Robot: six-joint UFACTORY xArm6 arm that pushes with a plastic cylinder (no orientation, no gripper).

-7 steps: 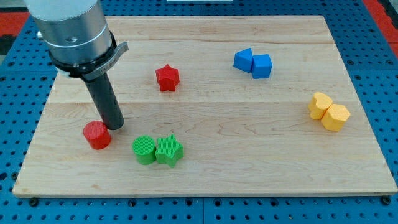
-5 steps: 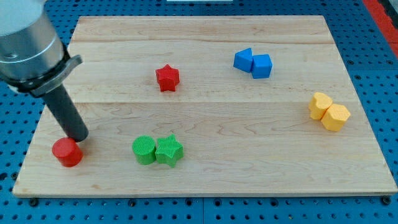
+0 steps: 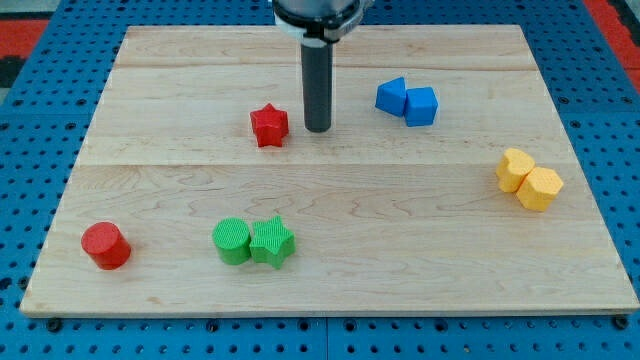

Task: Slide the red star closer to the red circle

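The red star (image 3: 269, 126) lies on the wooden board (image 3: 420, 230), left of centre in its upper half. The red circle (image 3: 105, 245), a short cylinder, sits near the board's bottom left corner, far from the star. My tip (image 3: 318, 129) rests on the board just right of the red star, a small gap apart from it. The dark rod rises straight up to the view's top.
A green circle (image 3: 231, 241) and a green star (image 3: 272, 242) touch each other at the bottom, right of the red circle and below the red star. Two blue blocks (image 3: 407, 101) sit together at upper right. Two yellow blocks (image 3: 529, 179) sit together at the right edge.
The red circle slid down-left to the board's bottom left corner. My tip then left it and moved up and right, to just right of the red star. The star has not moved.
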